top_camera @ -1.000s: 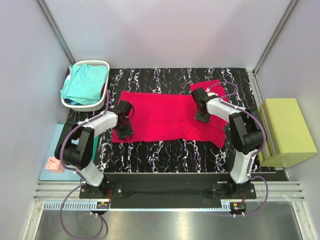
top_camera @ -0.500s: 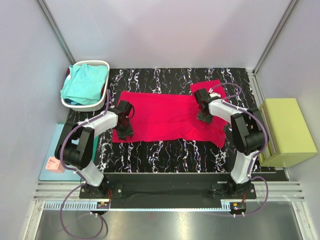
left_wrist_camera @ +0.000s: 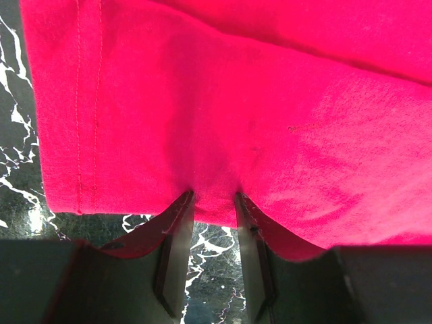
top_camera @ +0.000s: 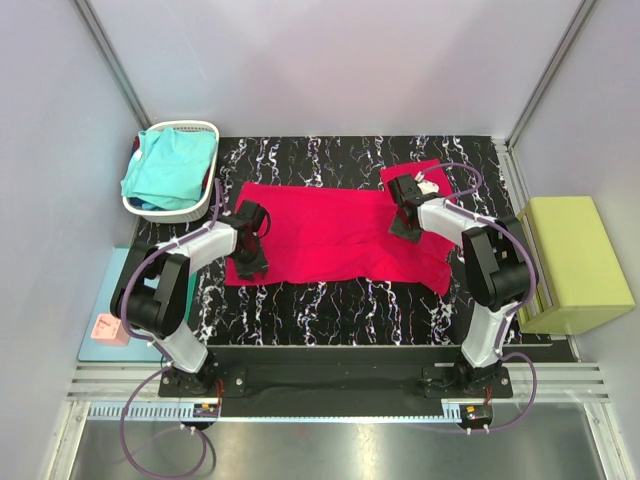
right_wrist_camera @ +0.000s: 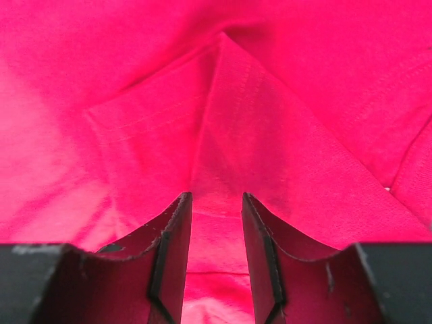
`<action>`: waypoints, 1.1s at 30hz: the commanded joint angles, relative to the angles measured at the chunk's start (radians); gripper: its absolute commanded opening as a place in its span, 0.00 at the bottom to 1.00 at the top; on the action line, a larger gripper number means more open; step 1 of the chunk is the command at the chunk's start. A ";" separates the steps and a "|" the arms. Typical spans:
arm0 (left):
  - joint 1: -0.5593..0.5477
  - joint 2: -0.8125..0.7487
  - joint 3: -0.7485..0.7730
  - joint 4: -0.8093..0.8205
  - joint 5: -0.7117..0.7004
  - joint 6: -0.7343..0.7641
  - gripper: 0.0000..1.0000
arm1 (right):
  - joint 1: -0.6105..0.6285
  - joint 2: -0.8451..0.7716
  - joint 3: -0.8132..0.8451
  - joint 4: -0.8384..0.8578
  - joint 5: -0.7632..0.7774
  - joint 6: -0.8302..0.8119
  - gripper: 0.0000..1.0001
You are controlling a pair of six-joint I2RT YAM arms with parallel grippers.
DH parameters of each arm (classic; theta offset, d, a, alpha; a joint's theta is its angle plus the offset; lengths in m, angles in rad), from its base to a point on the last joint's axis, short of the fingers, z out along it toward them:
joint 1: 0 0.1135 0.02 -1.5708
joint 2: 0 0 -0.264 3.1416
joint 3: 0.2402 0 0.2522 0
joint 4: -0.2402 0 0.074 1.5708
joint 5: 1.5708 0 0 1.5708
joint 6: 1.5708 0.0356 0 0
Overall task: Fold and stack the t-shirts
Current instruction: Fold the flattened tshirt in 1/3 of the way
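Note:
The crimson-red t-shirt lies spread flat on the black marbled table. My left gripper is at the shirt's near-left corner. In the left wrist view its jaws stand a little apart, with the shirt's near edge at the fingertips and bare table between the fingers. My right gripper is down on the shirt's right part, near the sleeve. In the right wrist view its jaws are also a little apart, over a creased fold of red cloth. The turquoise t-shirt lies bunched in a basket.
A white basket stands at the table's far left corner. A yellow-green block sits beyond the right edge. A light-blue mat with a small pink item lies at the near left. Grey walls enclose the cell.
My right gripper has shifted slightly toward the far right over the shirt's sleeve area. My left arm and the shirt have not visibly moved.

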 commanded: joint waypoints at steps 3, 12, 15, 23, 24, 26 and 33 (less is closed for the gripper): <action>-0.017 0.041 -0.029 -0.014 0.044 -0.021 0.36 | -0.004 -0.047 0.003 0.068 -0.027 -0.020 0.43; -0.017 -0.038 0.023 -0.034 0.017 -0.015 0.41 | -0.004 -0.014 -0.014 0.070 -0.039 -0.017 0.44; -0.017 -0.030 0.040 -0.034 0.020 -0.014 0.42 | -0.004 0.001 -0.022 0.070 -0.047 -0.017 0.43; -0.017 -0.018 0.034 -0.034 0.020 -0.014 0.42 | -0.003 0.010 -0.051 0.061 -0.021 -0.008 0.39; -0.017 -0.014 0.034 -0.034 0.021 -0.016 0.42 | -0.004 0.010 -0.051 0.056 -0.018 -0.007 0.38; -0.017 -0.016 0.031 -0.034 0.020 -0.018 0.42 | -0.004 0.009 -0.055 0.054 -0.015 -0.002 0.35; -0.017 -0.014 0.034 -0.034 0.021 -0.018 0.42 | -0.004 -0.008 -0.063 0.045 0.004 0.000 0.17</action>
